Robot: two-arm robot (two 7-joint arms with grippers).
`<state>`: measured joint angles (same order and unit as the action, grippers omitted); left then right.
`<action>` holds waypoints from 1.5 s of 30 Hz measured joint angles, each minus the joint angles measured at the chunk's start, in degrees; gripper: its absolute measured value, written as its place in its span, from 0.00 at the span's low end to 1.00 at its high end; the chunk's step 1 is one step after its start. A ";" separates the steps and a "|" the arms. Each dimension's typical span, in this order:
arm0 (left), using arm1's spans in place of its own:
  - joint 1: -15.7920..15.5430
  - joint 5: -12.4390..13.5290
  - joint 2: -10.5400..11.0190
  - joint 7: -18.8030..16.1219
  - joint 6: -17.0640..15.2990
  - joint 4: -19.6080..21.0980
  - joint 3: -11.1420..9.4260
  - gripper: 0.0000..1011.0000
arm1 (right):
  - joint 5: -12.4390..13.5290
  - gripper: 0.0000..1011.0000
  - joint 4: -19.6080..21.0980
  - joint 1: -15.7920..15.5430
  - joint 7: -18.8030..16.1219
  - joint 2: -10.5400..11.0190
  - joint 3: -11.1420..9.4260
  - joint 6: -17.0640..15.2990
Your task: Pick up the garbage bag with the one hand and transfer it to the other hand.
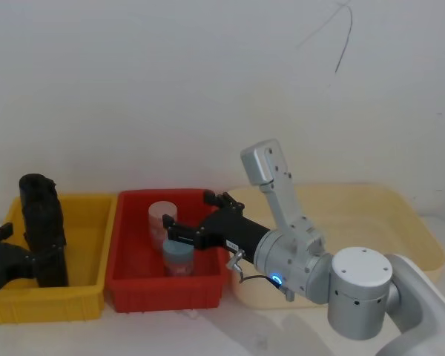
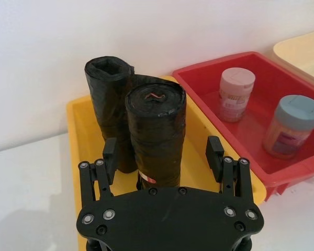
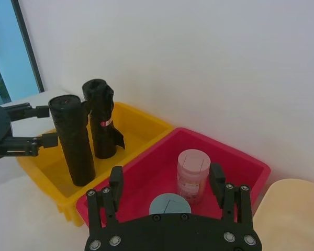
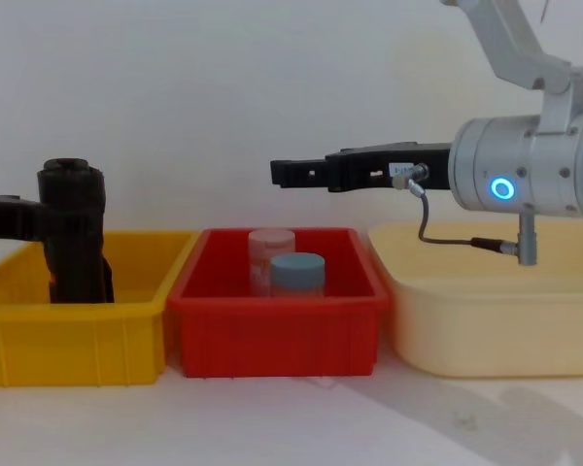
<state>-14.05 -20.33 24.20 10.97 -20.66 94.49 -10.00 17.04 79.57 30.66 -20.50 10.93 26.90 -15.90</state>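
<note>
Garbage bag upright in yellow bin, touching second roll. Right pincer wide open, empty, above red bin. Left pincer open, straddling garbage bag, not clamped.

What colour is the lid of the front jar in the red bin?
Dusty blue. That lid shows best in the left wrist view.

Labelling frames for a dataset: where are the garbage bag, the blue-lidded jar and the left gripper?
garbage bag (image 2: pixel 156 130): left wrist view, side of the nearer roll.
blue-lidded jar (image 2: pixel 301 107): left wrist view, its lid.
left gripper (image 2: pixel 163 149): left wrist view, midway between its open fingertips.
</note>
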 joint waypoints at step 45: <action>-8.89 2.23 -4.87 4.08 8.00 -14.40 -1.99 0.62 | 1.36 0.99 -1.21 0.25 0.78 0.37 -0.48 1.02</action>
<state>-22.93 -18.10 19.33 15.04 -12.66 80.09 -12.00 18.40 78.36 30.91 -19.72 11.30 26.42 -14.87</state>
